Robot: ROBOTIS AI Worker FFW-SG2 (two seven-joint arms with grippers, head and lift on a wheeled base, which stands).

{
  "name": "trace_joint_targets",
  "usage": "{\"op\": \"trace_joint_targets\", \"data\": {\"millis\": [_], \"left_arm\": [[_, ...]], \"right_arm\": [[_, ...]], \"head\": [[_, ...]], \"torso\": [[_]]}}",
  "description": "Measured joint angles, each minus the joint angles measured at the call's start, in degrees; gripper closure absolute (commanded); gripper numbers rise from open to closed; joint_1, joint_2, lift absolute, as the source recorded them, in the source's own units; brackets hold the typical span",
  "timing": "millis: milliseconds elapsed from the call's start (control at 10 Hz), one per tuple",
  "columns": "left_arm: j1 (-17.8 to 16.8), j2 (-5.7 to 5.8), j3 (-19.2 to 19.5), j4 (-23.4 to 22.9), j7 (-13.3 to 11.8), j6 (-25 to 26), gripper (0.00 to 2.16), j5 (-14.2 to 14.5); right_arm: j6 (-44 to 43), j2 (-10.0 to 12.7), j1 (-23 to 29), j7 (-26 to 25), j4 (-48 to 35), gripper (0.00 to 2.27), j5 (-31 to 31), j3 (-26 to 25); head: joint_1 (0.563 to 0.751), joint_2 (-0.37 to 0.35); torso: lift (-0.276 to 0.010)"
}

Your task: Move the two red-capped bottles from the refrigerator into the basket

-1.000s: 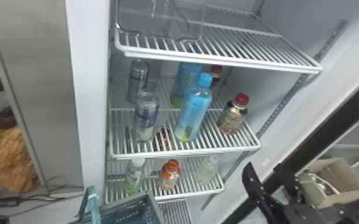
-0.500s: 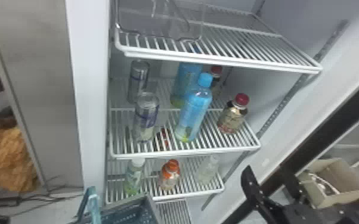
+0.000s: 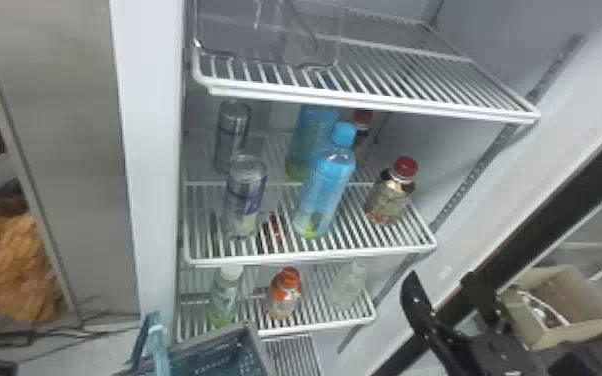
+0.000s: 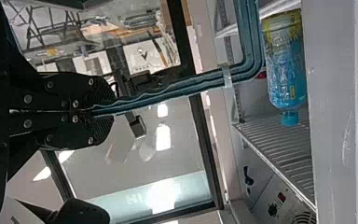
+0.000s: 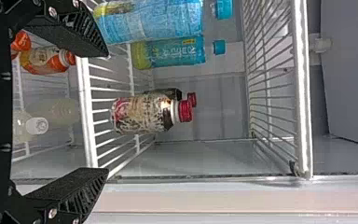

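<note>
- Spotting two red-capped bottles [image 3: 389,200]
- Now two blue-capped bottles [image 3: 326,187]
- Two cans [image 3: 246,192]
- Two orange bottles [image 5: 47,60]
- One green bottle [image 3: 224,297]
- Four shelves [image 3: 310,259]
- One basket [image 3: 254,336]
- One box [image 3: 572,334]

It looks like a lab or a workshop, though which of the two I can't tell — loose cables [image 3: 55,330] trail over the pale floor [image 3: 90,352], and an open cardboard box [image 3: 540,332] with odds and ends stands by the fridge [image 3: 150,150]. That has wire shelves [image 3: 315,257] and a dark-framed glass door [image 4: 205,149], shop-style — and through or in the glass show bright lights [image 4: 163,137] and a jumble of dark metal frames [image 4: 35,23]
</note>
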Motion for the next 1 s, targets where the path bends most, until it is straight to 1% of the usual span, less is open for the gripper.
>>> {"op": "trace_joint_targets", "data": {"millis": [800,1000], "left_arm": [[-0.6,0.01,-0.4,0.5,0.1,0.0,1.20,0.0],[-0.8,0.07,-0.7,0.8,0.1,0.0,1.20,0.1]], "right_arm": [[7.5,0.0,-13.1,-1.6,5.6,0.13,3.5,0.0],[9.1,-0.5,-17.1,-1.6,8.0,0.13,4.1,0.1]], "head": [[0.695,-0.350],[0.695,-0.350]], "torso": [[0.000],[0.000]]}}
